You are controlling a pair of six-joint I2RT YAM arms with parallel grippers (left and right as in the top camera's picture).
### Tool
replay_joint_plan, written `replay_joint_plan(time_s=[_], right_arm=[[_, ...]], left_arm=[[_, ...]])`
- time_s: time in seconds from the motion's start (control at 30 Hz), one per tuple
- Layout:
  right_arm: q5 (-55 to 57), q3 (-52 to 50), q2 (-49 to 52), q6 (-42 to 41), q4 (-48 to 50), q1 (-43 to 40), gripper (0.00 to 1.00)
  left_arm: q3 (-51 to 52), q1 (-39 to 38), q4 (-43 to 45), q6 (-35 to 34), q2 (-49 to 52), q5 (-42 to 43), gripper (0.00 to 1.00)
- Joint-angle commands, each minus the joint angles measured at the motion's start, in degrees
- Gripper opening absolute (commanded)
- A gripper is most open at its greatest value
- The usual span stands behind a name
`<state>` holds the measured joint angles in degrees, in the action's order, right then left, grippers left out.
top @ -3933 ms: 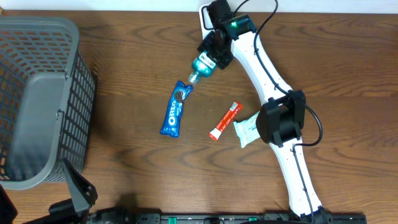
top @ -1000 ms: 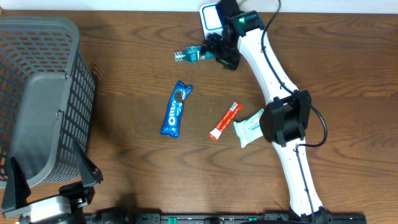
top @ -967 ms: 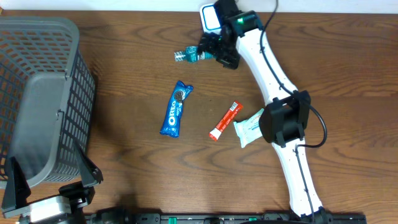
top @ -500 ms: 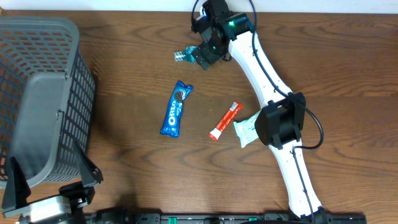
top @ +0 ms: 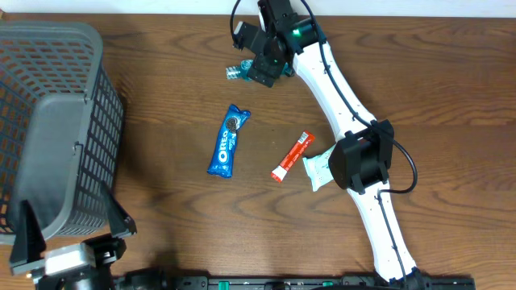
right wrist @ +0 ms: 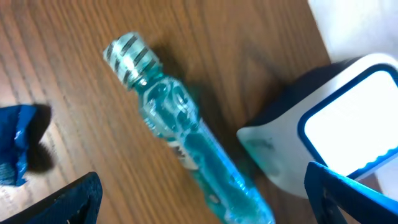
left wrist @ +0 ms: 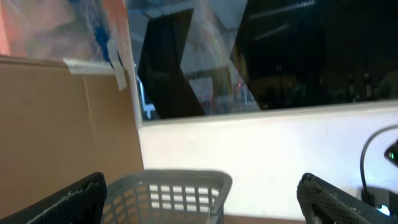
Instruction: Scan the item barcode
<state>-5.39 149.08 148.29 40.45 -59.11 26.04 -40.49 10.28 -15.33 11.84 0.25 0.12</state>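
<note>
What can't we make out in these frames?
- Bottle barcode: right wrist view blurred; overhead, right gripper covers most of it.
- Scanner: cut off by right wrist frame's edge; overhead, mostly hidden under the right arm.
- White packet: overhead, partly under the arm's elbow joint.

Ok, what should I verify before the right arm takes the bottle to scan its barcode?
1. Right gripper open: ok.
2. Bottle lying free on the table, held by nothing: ok.
3. Bottle lies under the right gripper, between its fingers: ok.
4. Barcode facing up: cannot tell, the label is blurred.
5. Scanner stands beside the bottle: ok.
6. Left gripper open and far away, facing the basket: ok.
</note>
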Motion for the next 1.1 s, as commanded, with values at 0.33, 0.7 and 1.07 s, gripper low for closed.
replay_joint_plan(time_s=[0.33,0.7,1.07], right_arm=[[-1.14,0.81,7.61,3.15,3.08,-1.33,0.99],[1.68,0.72,9.35,3.37,-2.45,-2.19,0.49],[2.29,0.9,8.66,-6.23,-11.5,-3.98,0.09]], left_arm=[[0.15,-0.24,-3.15,-0.09,-0.02,0.76,0.98],[0.15,-0.24,-3.91,-0.09,-0.02,0.76,0.98],[0.15,-0.24,-3.93,-0.09,-0.02,0.76,0.98]])
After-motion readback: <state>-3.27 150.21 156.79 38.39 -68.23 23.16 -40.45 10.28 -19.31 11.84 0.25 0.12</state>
